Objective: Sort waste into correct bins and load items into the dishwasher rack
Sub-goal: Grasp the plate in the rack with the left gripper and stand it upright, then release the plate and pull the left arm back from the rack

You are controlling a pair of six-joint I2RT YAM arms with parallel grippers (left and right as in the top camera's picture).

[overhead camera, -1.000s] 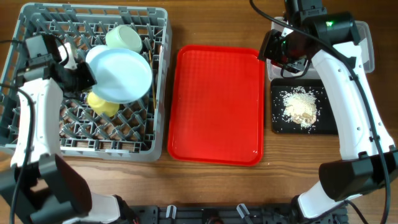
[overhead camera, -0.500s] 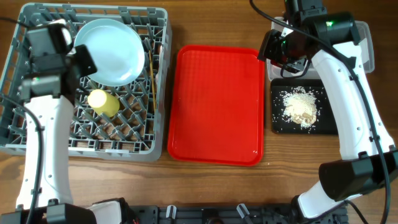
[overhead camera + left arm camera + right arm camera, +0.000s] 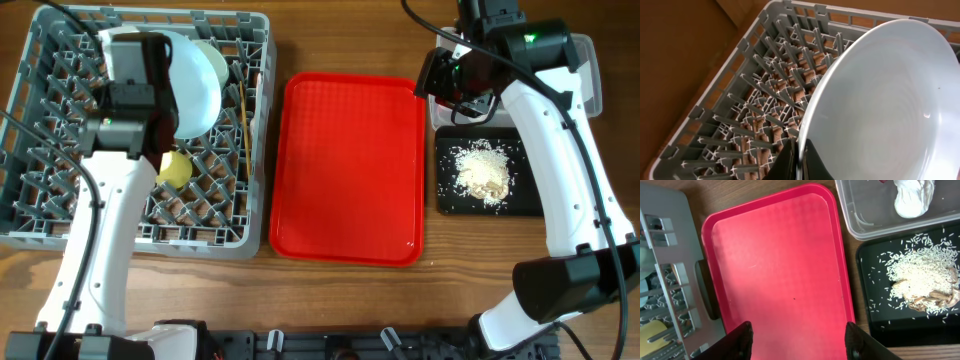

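My left gripper (image 3: 801, 160) is shut on the rim of the white plate (image 3: 885, 105). It holds the plate tilted on edge over the back of the grey dishwasher rack (image 3: 740, 75). In the overhead view the plate (image 3: 190, 85) stands beside the pale green bowl (image 3: 217, 60), above the yellow cup (image 3: 175, 168); the chopsticks (image 3: 243, 120) lie in the rack (image 3: 40, 130). My right gripper (image 3: 801, 342) is open and empty over the red tray's right side. The clear tub (image 3: 875, 215) holds the crumpled wrapper (image 3: 912, 197). The black tray (image 3: 875, 305) holds the food scraps (image 3: 920, 280). The blue bowl and fork are hidden.
The red serving tray (image 3: 350, 170) lies bare between the rack and the two bins. The black tray (image 3: 448, 195) sits in front of the clear tub (image 3: 590, 70) at the right. Bare wooden table runs along the front edge.
My left arm has carried the plate from the rack's middle toward its back and turned it from flat to on edge. The right arm has not moved.
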